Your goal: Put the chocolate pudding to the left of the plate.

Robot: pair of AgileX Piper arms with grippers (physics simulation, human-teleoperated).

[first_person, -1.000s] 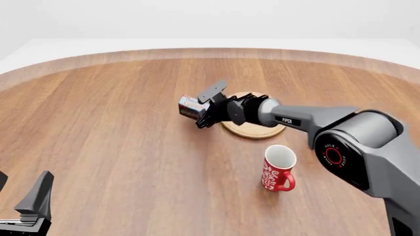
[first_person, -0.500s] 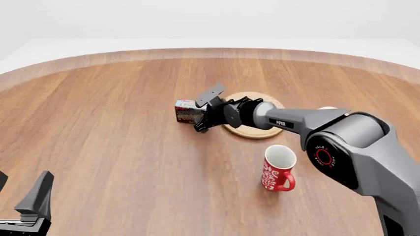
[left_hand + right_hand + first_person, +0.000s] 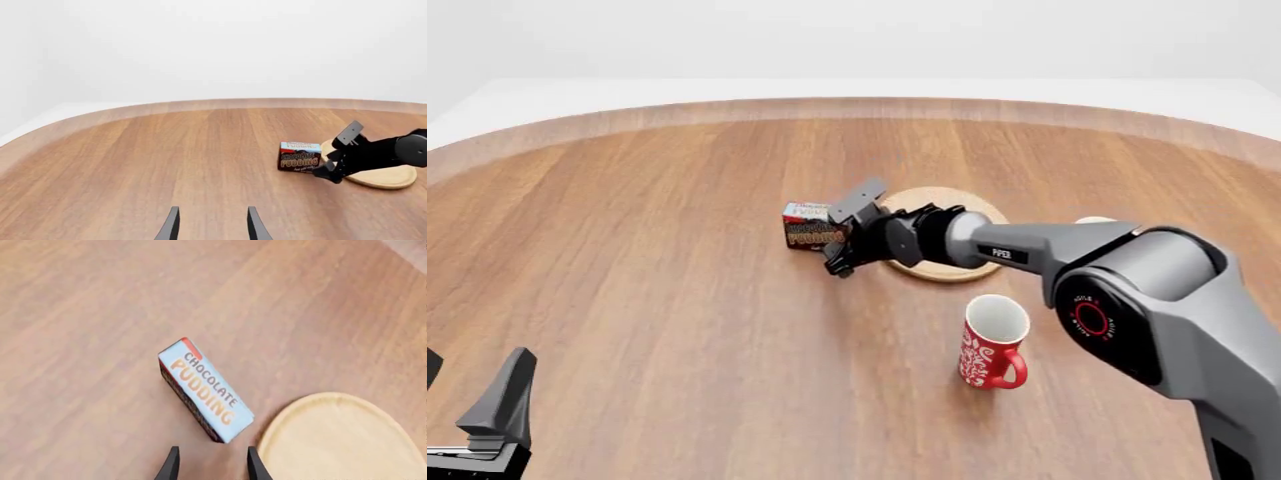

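The chocolate pudding (image 3: 813, 228) rests on the table just left of the plate (image 3: 941, 268), apart from its rim. It is a brown box with a light blue band, also seen in the left wrist view (image 3: 299, 156) and the right wrist view (image 3: 207, 390). My right gripper (image 3: 845, 232) is open and empty, its fingers spread just right of the box, with the arm over the plate. In the right wrist view the box lies beyond the fingertips (image 3: 172, 465), not between them. My left gripper (image 3: 467, 395) is open and empty at the near left edge.
A red patterned mug (image 3: 992, 345) stands near the front, right of centre. A sliver of a white mug (image 3: 1090, 219) shows behind the right arm. The plate also shows in the left wrist view (image 3: 383, 176) and the right wrist view (image 3: 340, 440).
The right gripper carried the tilted box down to the table left of the plate, let go and drew back slightly to the right. The left arm has not moved.
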